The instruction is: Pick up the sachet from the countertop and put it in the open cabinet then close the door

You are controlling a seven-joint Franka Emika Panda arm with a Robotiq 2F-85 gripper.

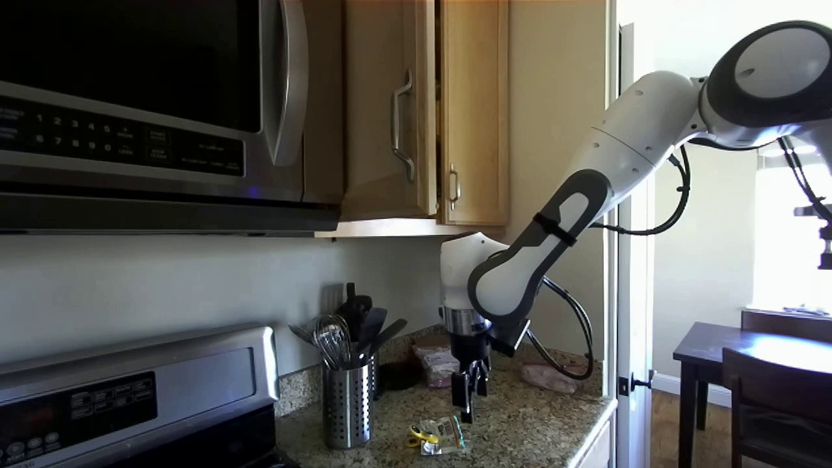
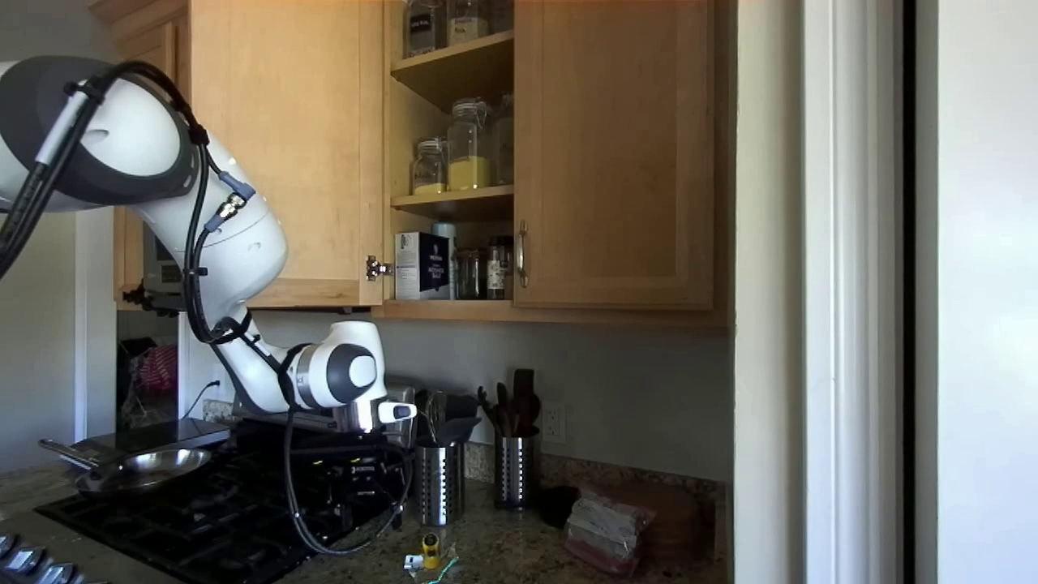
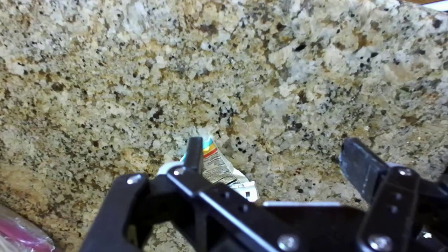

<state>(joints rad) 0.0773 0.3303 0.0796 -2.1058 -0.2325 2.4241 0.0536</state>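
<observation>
1. Gripper (image 3: 274,157) is held with two fingers (image 3: 193,155) wide apart, bare countertop (image 3: 274,87) being seen between the tips.
2. One sachet (image 1: 448,430) is seen lying on the countertop near those tips, partly covered by one finger in the wrist view; whether it is touched cannot be told.
3. Two metal utensil holders (image 2: 440,487) are stood upright in an exterior view; two wrapped packs (image 1: 434,363) are shown in an exterior view, farther right.
4. Above, one cabinet (image 2: 446,310) is seen: one door (image 2: 316,162) is swung open at left, two shelves (image 2: 458,207) are exposed, and a second door (image 2: 614,162) is closed at right.
</observation>
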